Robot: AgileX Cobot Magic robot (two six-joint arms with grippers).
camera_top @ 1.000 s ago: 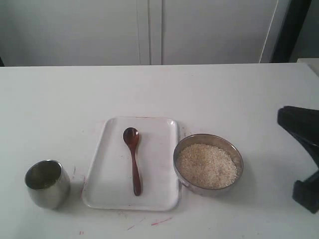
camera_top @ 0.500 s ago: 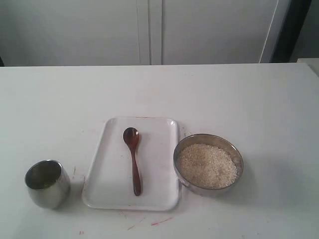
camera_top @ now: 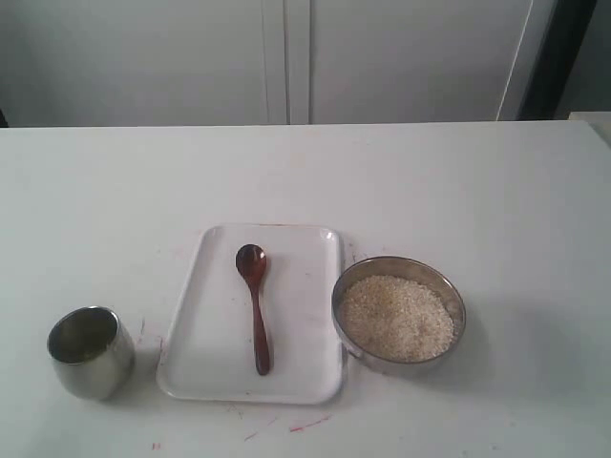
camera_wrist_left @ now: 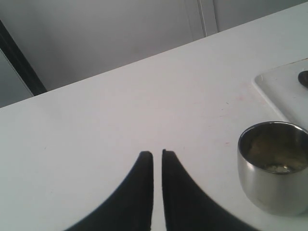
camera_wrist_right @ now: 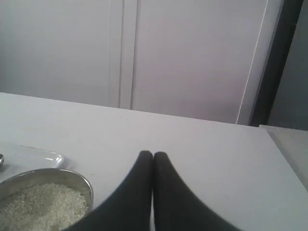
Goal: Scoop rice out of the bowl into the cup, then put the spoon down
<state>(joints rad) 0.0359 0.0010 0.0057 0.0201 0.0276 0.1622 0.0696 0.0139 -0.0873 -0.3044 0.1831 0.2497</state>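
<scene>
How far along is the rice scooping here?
Looks finished: a few white rice grains lie in the small steel cup, and the dark wooden spoon rests on the white tray. In hand: nothing; left gripper is part open and right gripper is shut, both empty. Remaining: apparently nothing; the wide steel bowl is nearly full.

Recorded were: one steel cup (camera_top: 91, 351), one wide steel bowl (camera_top: 396, 266), one heap of white rice (camera_top: 397, 318), one brown wooden spoon (camera_top: 256, 310), one white tray (camera_top: 304, 315), one white surface (camera_top: 305, 176).

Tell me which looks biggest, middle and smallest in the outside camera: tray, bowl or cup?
Largest to smallest in the exterior view:
1. tray
2. bowl
3. cup
</scene>
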